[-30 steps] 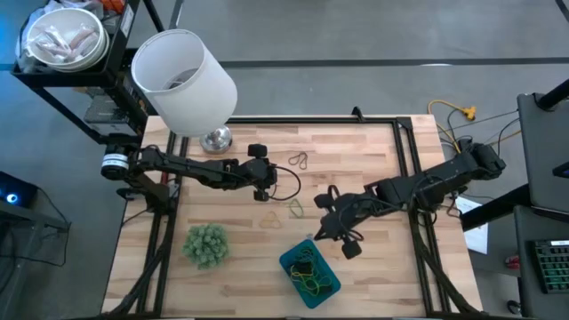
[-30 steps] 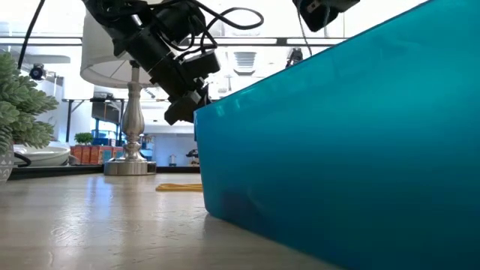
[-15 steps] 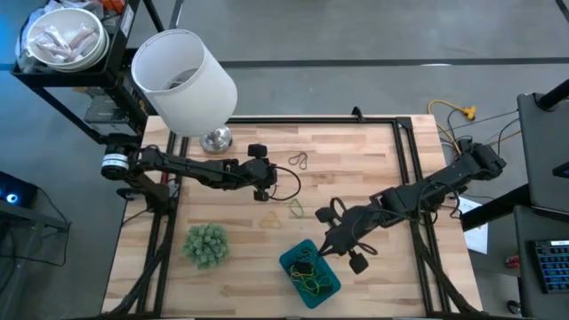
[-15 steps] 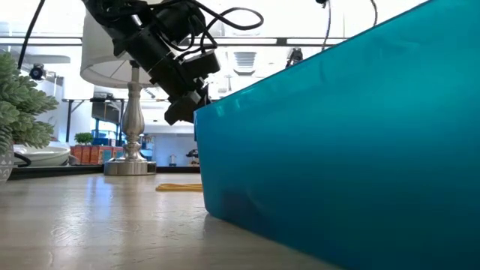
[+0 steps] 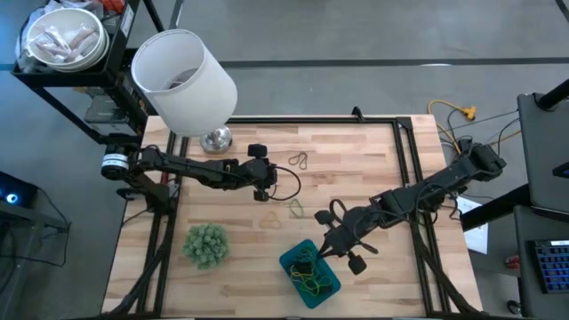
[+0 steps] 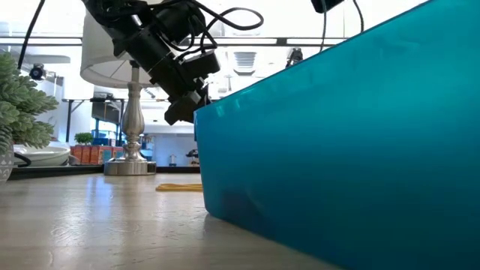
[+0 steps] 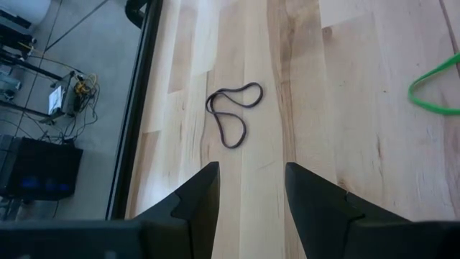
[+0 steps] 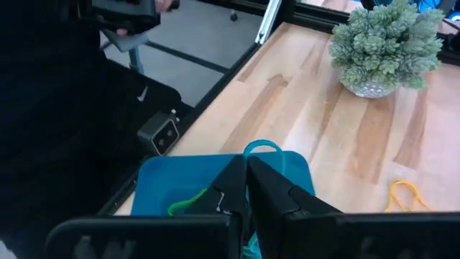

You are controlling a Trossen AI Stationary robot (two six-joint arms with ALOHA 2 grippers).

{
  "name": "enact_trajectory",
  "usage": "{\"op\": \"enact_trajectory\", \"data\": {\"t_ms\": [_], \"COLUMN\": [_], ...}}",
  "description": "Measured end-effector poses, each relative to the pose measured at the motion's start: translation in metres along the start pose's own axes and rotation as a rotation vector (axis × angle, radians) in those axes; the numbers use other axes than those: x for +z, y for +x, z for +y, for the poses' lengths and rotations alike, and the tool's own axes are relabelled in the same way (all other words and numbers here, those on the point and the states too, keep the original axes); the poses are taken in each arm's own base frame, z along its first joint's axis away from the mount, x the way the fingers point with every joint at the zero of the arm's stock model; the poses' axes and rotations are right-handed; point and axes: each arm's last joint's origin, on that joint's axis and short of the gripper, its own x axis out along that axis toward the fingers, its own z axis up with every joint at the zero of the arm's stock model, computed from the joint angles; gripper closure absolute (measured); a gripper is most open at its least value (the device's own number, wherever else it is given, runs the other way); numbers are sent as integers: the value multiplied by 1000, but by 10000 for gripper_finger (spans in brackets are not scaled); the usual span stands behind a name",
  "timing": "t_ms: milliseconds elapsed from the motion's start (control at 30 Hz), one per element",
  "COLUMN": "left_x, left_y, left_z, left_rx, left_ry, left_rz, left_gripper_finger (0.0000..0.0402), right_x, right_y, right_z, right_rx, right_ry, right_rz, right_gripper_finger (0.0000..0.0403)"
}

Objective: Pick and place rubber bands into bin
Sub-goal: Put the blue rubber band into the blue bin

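The teal-blue bin sits near the table's near edge and holds several yellow, green and black rubber bands. It fills the low view as a blue wall. My right gripper hovers over the bin's far right rim, shut on a thin teal loop. Loose bands lie flat on the wood: a dark one, a green one and a tan one. My left gripper waits open above the table, with the dark band ahead of its fingers. My right gripper pinches a thin teal band between its two shut fingers, slanting down from the table's right. One end of the loop sticks out past the fingertips, lifted clear over the bin. Whether the green strand beside one finger is also held, I cannot tell.
A fuzzy green ball plant stands left of the bin. A lamp with a big white shade and metal base stands at the far left corner. Black frame rails run along the table's sides. A person in dark clothes is beyond the near edge.
My right gripper has moved toward the table's near edge, from beside the green band to above the bin's far right rim. Most of that travel came in the first half second. The left arm kept still.
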Motion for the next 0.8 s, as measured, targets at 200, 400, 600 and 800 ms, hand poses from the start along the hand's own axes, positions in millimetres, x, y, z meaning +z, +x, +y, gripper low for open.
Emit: {"op": "enact_trajectory", "data": {"t_ms": [200, 400, 600, 800], "left_x": [0, 0, 0, 2], "left_y": [0, 0, 0, 0], "left_z": [0, 0, 0, 1], "left_rx": [0, 0, 1, 11], "left_ry": [-22, -25, -28, -41], "left_rz": [1, 1, -1, -25], "left_gripper_finger": [259, 259, 259, 259], "right_x": [-16, -37, -52, -73], "right_y": [6, 10, 17, 45], "right_z": [0, 0, -1, -6], "right_rx": [23, 71, 90, 129], "right_ry": [46, 62, 75, 98], "right_rz": [-52, -101, -113, -31], "right_gripper_finger": [394, 394, 394, 395]}}
